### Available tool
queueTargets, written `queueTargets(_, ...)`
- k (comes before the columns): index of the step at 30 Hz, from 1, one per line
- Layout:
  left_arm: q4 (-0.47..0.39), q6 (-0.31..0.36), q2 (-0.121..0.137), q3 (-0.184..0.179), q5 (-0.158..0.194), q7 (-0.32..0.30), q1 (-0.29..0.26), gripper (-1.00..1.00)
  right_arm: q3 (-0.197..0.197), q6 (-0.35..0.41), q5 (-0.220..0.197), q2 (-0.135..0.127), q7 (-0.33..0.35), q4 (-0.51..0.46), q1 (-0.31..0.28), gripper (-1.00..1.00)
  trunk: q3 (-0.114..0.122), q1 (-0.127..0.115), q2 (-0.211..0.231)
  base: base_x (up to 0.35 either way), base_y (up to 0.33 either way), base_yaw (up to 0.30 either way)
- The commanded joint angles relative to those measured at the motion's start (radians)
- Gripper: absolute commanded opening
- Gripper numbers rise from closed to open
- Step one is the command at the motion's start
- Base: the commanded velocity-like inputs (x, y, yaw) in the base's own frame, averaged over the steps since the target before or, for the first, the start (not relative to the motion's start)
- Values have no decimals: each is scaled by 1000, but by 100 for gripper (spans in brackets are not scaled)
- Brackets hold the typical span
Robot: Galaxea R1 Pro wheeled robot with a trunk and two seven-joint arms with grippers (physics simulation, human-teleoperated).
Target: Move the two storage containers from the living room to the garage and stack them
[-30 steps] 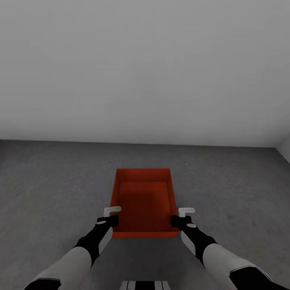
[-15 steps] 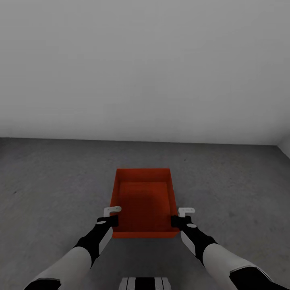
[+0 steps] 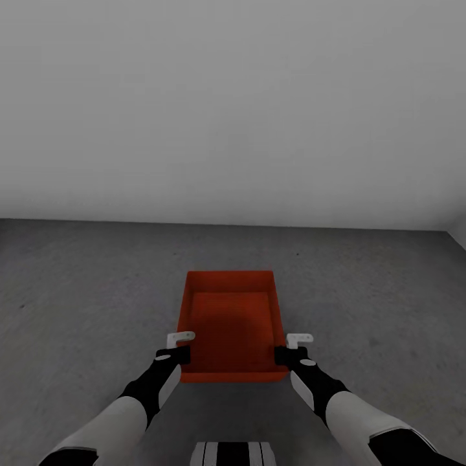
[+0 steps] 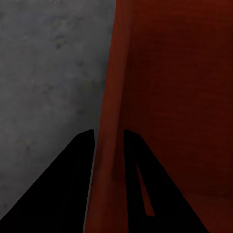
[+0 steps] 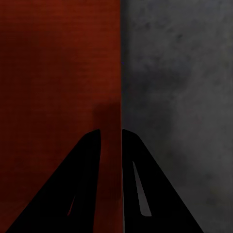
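An orange-red storage container [image 3: 232,323], open-topped and empty, hangs between my two arms over the garage's dark grey concrete floor [image 3: 77,291]. On the container's left wall my left gripper [image 3: 183,346] is shut, and in the left wrist view its dark fingers straddle that thin wall [image 4: 108,141]. My right gripper [image 3: 289,346] is shut on the right wall in the same way, with a finger on either side of it [image 5: 110,138]. The living room is out of view.
A plain white-grey wall [image 3: 233,110] rises ahead, meeting the floor a short way beyond the container. A side wall [image 3: 458,234] starts at the far right. Bare concrete lies to both sides.
The floor marks and the line where wall meets floor have shifted slightly, so the camera has moved. The container and both grippers keep their places relative to me.
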Motion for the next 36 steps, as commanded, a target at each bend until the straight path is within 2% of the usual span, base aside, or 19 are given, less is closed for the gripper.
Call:
queueTargets(1,-6,-5,31,19,-18,42,-1,-100,-14,-4,-12,-6,-8,3,0,-100,-1,0,0,0,0,0)
queueTargets(36,-6,-4,31,20,-17,42,-1,-100,-14,-4,-12,-6,-8,3,0,-100,-1,0,0,0,0,0)
